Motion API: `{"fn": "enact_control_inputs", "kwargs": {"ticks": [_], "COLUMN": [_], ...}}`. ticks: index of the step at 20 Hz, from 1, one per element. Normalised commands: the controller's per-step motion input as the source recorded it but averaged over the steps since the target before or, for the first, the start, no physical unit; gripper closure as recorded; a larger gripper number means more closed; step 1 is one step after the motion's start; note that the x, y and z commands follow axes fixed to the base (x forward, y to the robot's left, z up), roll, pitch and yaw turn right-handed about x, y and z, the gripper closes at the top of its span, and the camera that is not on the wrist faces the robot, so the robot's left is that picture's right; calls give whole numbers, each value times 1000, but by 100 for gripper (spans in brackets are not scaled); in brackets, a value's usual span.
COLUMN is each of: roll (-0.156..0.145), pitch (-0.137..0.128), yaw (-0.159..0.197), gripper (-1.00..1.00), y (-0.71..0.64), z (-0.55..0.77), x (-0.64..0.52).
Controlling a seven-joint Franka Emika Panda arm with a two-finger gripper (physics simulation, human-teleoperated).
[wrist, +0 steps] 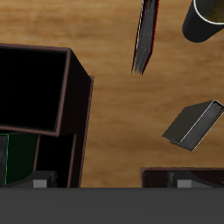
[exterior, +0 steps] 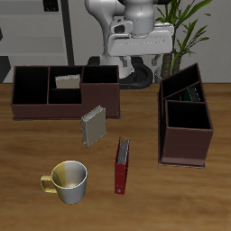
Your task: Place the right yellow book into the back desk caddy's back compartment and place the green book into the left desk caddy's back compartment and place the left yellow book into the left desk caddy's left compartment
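Note:
The long back desk caddy (exterior: 36, 106) holds the right yellow book (exterior: 67, 81) upright in a small middle section. The left yellow book (exterior: 93, 126) (wrist: 194, 124) stands tilted on the bare table in front of that caddy. In the narrow end-on left desk caddy (exterior: 185, 149) (wrist: 77, 114), the green book (exterior: 188, 92) (wrist: 17, 157) sits in a small middle section. My gripper (exterior: 143, 63) (wrist: 112, 184) hangs open and empty above the back of the table between the two caddies. Its fingertips (wrist: 39, 182) are spread wide.
A red book (exterior: 121, 165) (wrist: 147, 35) stands on edge near the table's front. A yellow-and-white mug (exterior: 68, 180) (wrist: 210, 17) sits beside it, close to the front edge. A potted plant (exterior: 185, 23) stands behind the robot.

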Motion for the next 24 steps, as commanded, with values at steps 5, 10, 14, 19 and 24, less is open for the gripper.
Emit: {"fn": "enact_control_inputs", "kwargs": {"ticks": [5, 10, 14, 19, 24], "roll": [131, 90, -88, -185, -227], "pitch": [-2, -22, -22, -44, 7], "yaw": [113, 6, -66, -88, -83], "gripper": [-100, -100, -100, -100, -100], "y": [-514, -678, -621, -740, -590], "z": [-219, -125, -96, -92, -110], "x": [-93, -79, 15, -55, -38]}}
